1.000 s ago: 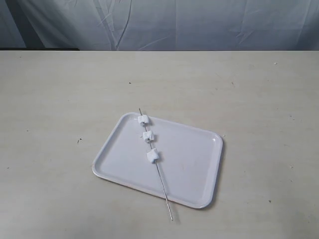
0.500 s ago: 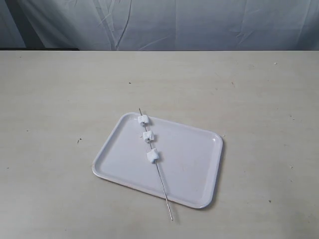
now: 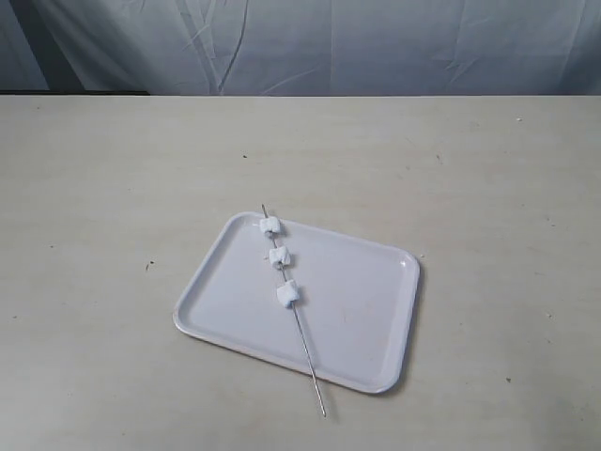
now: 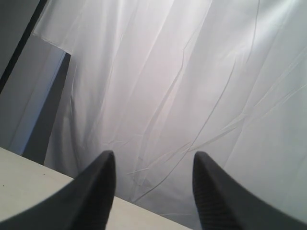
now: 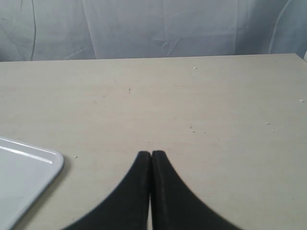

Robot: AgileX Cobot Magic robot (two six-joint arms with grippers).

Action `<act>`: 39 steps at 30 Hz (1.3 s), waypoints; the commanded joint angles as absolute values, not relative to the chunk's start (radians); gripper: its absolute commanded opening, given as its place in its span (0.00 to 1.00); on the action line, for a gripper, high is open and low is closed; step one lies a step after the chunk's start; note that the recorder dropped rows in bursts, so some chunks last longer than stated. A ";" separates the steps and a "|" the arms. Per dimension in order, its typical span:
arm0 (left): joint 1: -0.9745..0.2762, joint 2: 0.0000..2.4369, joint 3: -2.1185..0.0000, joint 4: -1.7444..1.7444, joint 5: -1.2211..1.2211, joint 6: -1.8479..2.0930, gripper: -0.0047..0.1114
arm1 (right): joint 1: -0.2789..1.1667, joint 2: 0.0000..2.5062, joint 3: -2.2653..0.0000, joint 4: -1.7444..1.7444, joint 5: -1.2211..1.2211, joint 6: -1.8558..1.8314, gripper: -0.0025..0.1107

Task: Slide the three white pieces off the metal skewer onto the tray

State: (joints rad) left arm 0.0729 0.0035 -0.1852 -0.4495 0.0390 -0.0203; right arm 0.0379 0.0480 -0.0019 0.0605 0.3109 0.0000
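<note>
Evidently nothing has shifted in the exterior view over the last second. The metal skewer [image 3: 305, 348] lies slantwise across the tray [image 3: 362, 305], its tip past the far edge near the far left corner and its bare end overhanging the near edge onto the table [image 3: 113, 188]. The three white pieces [image 3: 279, 256] sit threaded along its far half. Neither arm shows.

From the left wrist, the left gripper [image 4: 153, 160] hangs released, jaws half open, facing a curtain [image 4: 192, 72].

From the right wrist, the right gripper [image 5: 151, 154] is clenched on nothing above the table, near a tray corner. The task has likely not begun.

tray [image 3: 362, 324]: glossy plastic | skewer [image 3: 309, 358]: shiny metal | white pieces [image 3: 287, 294]: matt, maybe spongy | table [image 3: 113, 169]: matt | backdrop [image 3: 329, 47]: creased cloth
</note>
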 commanded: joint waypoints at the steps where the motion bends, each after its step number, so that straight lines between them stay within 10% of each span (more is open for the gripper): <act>1: 0.077 0.000 -0.190 -0.454 0.039 -0.023 0.46 | 0.031 0.045 0.000 0.064 0.303 0.000 0.02; 5: 0.073 0.000 -0.190 -0.467 0.063 -0.025 0.46 | 0.031 0.045 0.000 0.082 0.295 0.000 0.02; 12: 0.035 0.000 -0.190 -0.435 0.000 -0.023 0.46 | 0.031 0.045 0.000 1.093 0.076 0.000 0.02; 39: -0.035 0.259 -0.288 -0.774 0.258 0.408 0.46 | 0.031 0.045 -0.077 0.786 0.154 -0.007 0.02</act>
State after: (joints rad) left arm -0.0116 0.1799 -0.2403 -0.6870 0.2078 0.2781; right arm 0.0379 0.0480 -0.0456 0.8196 0.1733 0.0000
